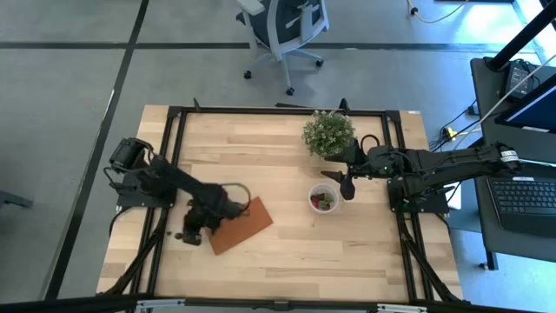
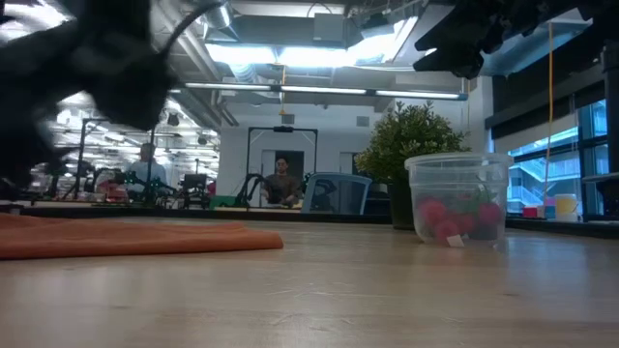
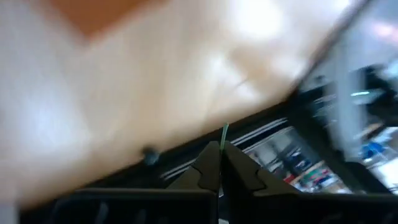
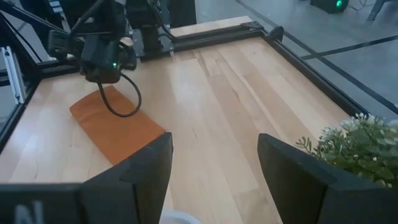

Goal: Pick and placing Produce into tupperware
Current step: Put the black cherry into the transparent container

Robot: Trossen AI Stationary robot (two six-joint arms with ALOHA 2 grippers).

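The tupperware [image 1: 324, 199], a small clear round cup, stands right of the table's middle with red produce pieces [image 2: 447, 218] inside. My left gripper [image 1: 186, 233] is at the near left, just left of the brown board [image 1: 243, 224], and is shut, with a thin green sliver [image 3: 224, 130] sticking out between its fingertips. A small dark piece [image 3: 149, 155] lies on the table beyond it. My right gripper [image 1: 346, 181] hangs open above the table just beyond the cup, nothing between its fingers [image 4: 214, 174]. My left gripper pinches a tiny piece of produce between its two fingertips. Only a thin green tip [image 3: 224, 133] shows above them; the fingers hide the rest. The gripper slants down over the table, and the piece is clear of the wood.
A green potted plant [image 1: 328, 133] stands at the far side, close behind my right gripper. The flat brown board [image 2: 135, 237] lies at the near left. A black frame [image 1: 278, 110] runs around the table. Bare wood lies between board and cup.
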